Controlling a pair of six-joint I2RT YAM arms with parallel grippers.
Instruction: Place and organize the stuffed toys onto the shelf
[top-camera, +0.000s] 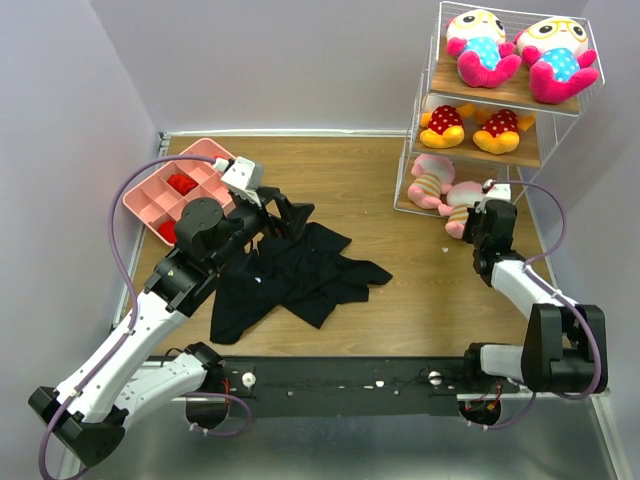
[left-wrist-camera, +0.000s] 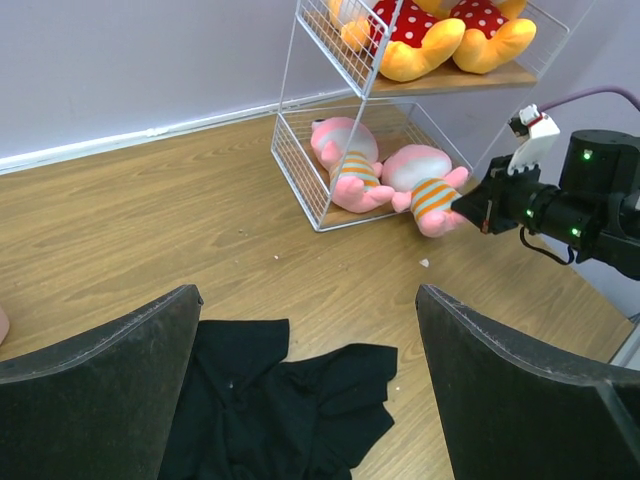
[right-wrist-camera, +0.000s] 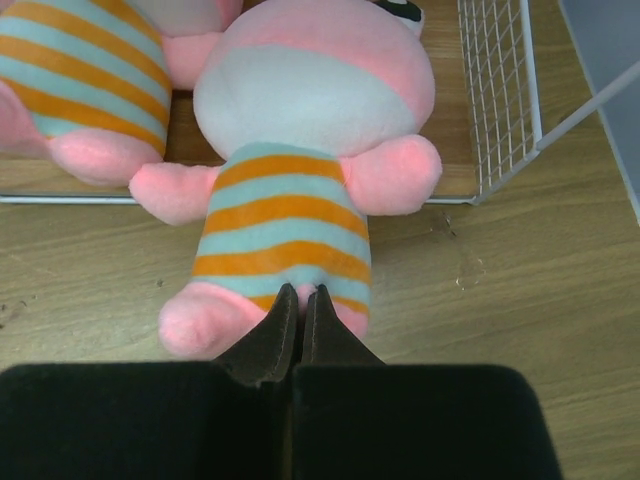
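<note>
1. Right wrist view: my right gripper (right-wrist-camera: 300, 292) has its fingers pressed together with no gap, and the tips touch the bottom hem of the striped pink doll (right-wrist-camera: 285, 215). I cannot tell whether they nip a fold of plush.
2. That doll lies at the table's far right corner. Its head is on the bottom board of the shelf (right-wrist-camera: 497, 100), and its body and legs spill out over the front wire toward the near edge. Its twin (right-wrist-camera: 85, 90) lies just beside it, further in.
3. As I judge it, the step in hand is getting this doll fully onto the bottom tier. I would push along its length, straight toward the far edge, low and slow. That way the soft body should slide over the wire lip rather than fold up.
4. Three things could go wrong:
   - The doll's stubby arms sit right at the front wire and may snag.
   - The head may shove the twin askew.
   - A hard push could shift the light rack.
5. My left gripper (left-wrist-camera: 307, 290) hangs wide open above the black garment (top-camera: 290, 275), toward the left edge and well apart from the shelf. I would keep it out of this.
6. The blue-bodied pair (top-camera: 520, 50) fills the top tier and the yellow pair (top-camera: 470, 127) the middle one, so this is likely the last doll to seat.
</note>
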